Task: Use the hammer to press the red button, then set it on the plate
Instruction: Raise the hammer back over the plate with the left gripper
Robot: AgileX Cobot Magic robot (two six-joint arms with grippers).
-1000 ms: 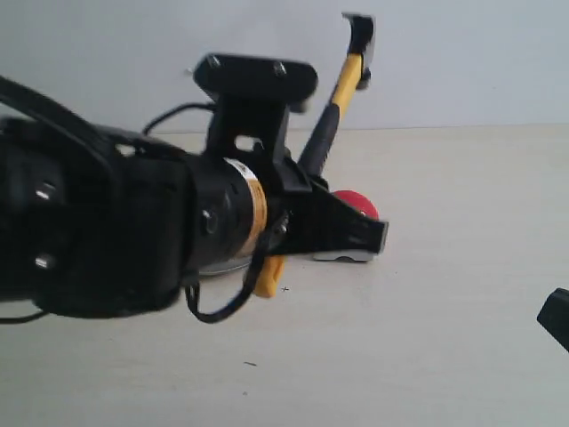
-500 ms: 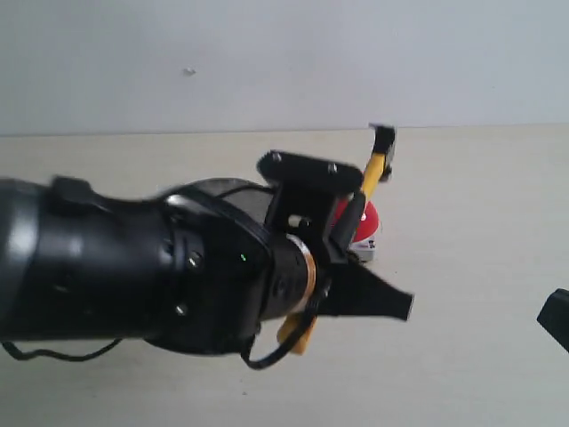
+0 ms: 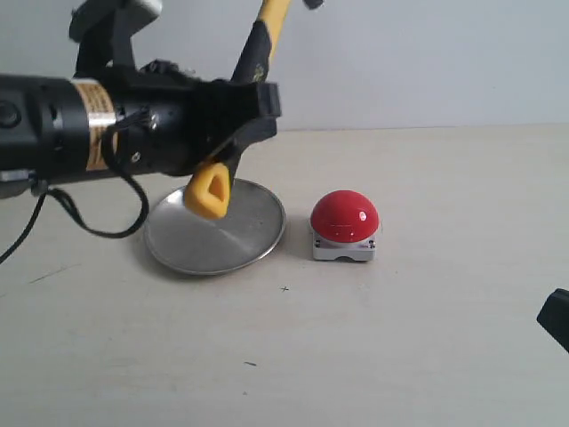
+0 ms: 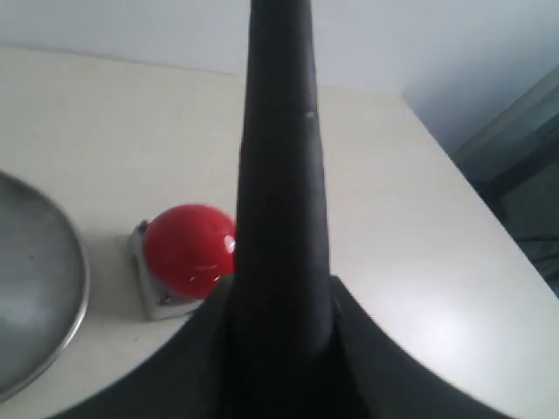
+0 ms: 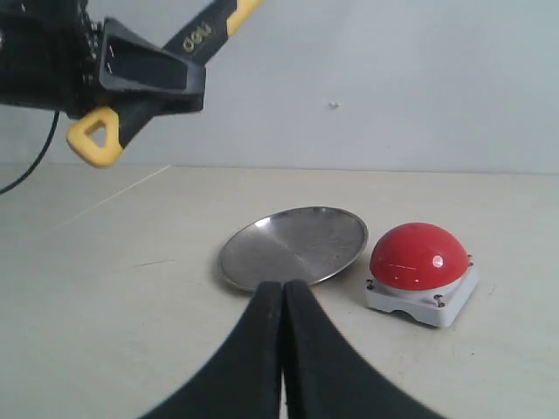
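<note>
My left gripper (image 3: pixel 233 124) is shut on the hammer (image 3: pixel 233 124), holding it raised and tilted above the silver plate (image 3: pixel 216 233). The yellow handle end with its triangular hole hangs over the plate, and the head runs out of the top of the exterior view. In the left wrist view the black handle (image 4: pixel 281 192) fills the middle. The red button (image 3: pixel 344 218) on its grey base stands on the table to the right of the plate, untouched. My right gripper (image 5: pixel 283 292) is shut on nothing, well above the table, with the plate (image 5: pixel 297 244) and button (image 5: pixel 421 258) beyond it.
A pale wooden table (image 3: pixel 427 338) with a grey wall behind. A black cable (image 3: pixel 107 233) loops under the left arm. The table's edge (image 4: pixel 489 236) shows in the left wrist view. A dark part of the right arm (image 3: pixel 556 318) shows at the exterior view's right edge.
The left arm has swung up and to the left with the hammer, away from the button. The button and plate, which it hid before, now show, the button fully and the plate mostly.
</note>
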